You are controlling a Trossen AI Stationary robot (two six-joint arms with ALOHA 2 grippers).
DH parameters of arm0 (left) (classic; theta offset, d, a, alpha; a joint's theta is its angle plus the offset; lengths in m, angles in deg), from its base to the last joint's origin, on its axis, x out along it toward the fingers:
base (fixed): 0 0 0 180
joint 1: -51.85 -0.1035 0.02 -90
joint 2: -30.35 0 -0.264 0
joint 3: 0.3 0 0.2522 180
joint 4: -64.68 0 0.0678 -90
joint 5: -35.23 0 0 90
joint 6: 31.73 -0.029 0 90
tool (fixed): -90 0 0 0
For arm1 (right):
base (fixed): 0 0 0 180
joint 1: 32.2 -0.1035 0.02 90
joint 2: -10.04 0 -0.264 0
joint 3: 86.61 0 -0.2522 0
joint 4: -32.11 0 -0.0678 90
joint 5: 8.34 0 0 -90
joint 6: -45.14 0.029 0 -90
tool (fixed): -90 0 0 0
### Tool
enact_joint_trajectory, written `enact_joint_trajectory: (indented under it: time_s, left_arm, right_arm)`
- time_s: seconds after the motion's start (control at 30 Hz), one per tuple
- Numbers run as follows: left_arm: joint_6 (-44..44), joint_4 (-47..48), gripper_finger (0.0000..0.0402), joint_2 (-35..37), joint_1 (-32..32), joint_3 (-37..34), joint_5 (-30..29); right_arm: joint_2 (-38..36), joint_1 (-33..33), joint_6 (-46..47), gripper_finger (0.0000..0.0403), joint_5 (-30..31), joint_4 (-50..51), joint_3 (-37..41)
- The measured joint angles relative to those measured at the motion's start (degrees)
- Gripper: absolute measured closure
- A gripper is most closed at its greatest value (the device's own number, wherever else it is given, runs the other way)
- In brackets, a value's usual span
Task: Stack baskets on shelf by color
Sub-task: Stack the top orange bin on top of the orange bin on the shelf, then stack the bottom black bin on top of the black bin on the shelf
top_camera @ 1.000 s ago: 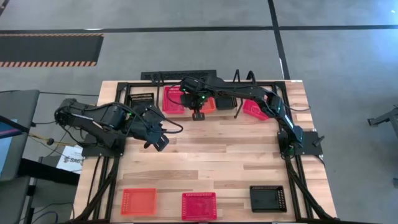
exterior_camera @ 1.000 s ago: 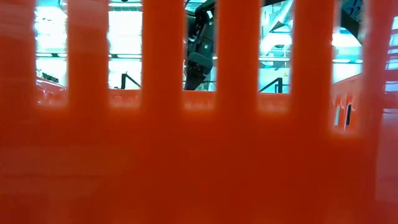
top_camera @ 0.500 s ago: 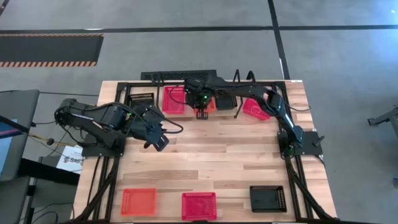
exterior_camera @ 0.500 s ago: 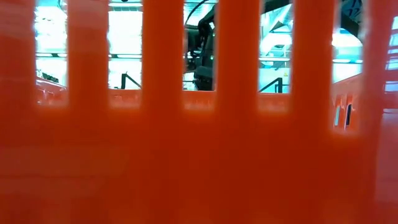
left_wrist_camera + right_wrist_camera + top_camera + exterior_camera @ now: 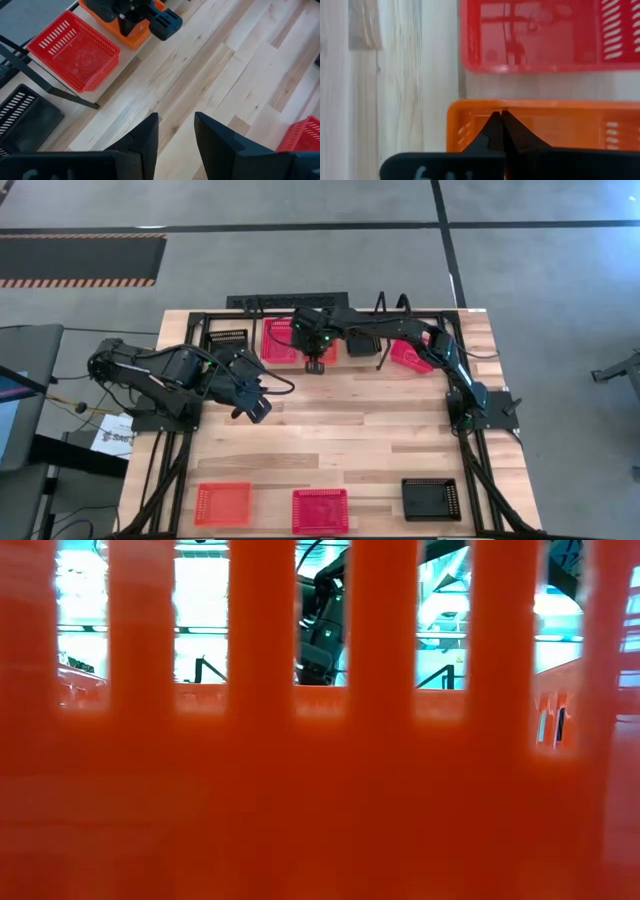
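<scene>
The shelf (image 5: pixel 254 352) stands along the table's far edge. From left to right it carries a black basket (image 5: pixel 228 338), a red basket (image 5: pixel 280 340), an orange basket (image 5: pixel 545 125), a second black basket (image 5: pixel 362 342) and a tilted red basket (image 5: pixel 410 355). My right gripper (image 5: pixel 500 116) is shut, its tips down in the orange basket, just inside the wall that faces the red basket (image 5: pixel 530 35). My left gripper (image 5: pixel 176 135) hangs open over bare tabletop at the left, with nothing between its fingers. My right gripper's shut fingertips (image 5: pixel 492 127) come slanting down from the table's right. They stand just inside the orange basket's left wall (image 5: pixel 545 106), below its rim. No wall lies between the fingers. Whether the tips press on the basket I cannot tell. The basket rests on the shelf.
Along the near edge lie an orange basket (image 5: pixel 222 502), a red basket (image 5: pixel 320 510) and a black basket (image 5: pixel 430 498). A slotted orange-red wall (image 5: pixel 320 790) fills most of the low view. The shelf's looped black rods (image 5: pixel 384 302) rise behind the right arm.
My right gripper has sunk a little toward the orange basket and rolled about its own axis, staying shut.
</scene>
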Motion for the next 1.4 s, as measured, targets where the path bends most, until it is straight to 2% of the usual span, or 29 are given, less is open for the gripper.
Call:
enact_joint_trajectory:
  time_s: [0.13,0.2,0.33,0.5,0.7,0.77,0.9,1.2,1.4]
  left_arm:
    - [0.0,0.0,0.0288,0.0,0.0,0.0,0.0]
    - [0.0,0.0,0.0288,0.0,0.0,0.0,0.0]
    - [-0.1,0.0,0.0288,0.0,0.0,0.0,0.1]
    - [-0.4,1.4,0.0288,0.0,0.0,0.0,-2.7]
    - [-0.5,5.0,0.0288,0.0,-0.4,0.0,-5.6]
    - [-0.5,5.9,0.0288,0.0,-0.6,0.0,-5.5]
    - [-2.3,6.0,0.0288,0.0,-0.6,0.0,-5.4]
    - [-5.4,5.9,0.0288,0.0,-0.6,0.0,-5.9]
    - [-6.7,5.8,0.0288,0.0,-0.9,0.0,-6.1]
  right_arm:
    - [0.0,0.0,-1.4,0.0403,0.4,0.9,0.0]
    - [0.0,0.3,-2.1,0.0403,2.4,1.8,0.0]
    - [-0.6,1.3,-1.9,0.0403,5.2,7.6,-2.4]
    - [-0.8,1.7,0.6,0.0403,6.9,22.4,-10.9]
    - [-1.1,0.1,6.8,0.0403,17.1,39.6,-18.4]
    - [-3.9,0.1,8.5,0.0403,19.7,39.3,-15.9]
    - [-11.1,0.8,13.5,0.0403,20.1,39.6,-11.9]
    - [-33.6,3.2,27.1,0.0403,23.6,39.6,1.2]
    - [-48.1,-0.8,39.9,0.0403,23.2,39.6,13.9]
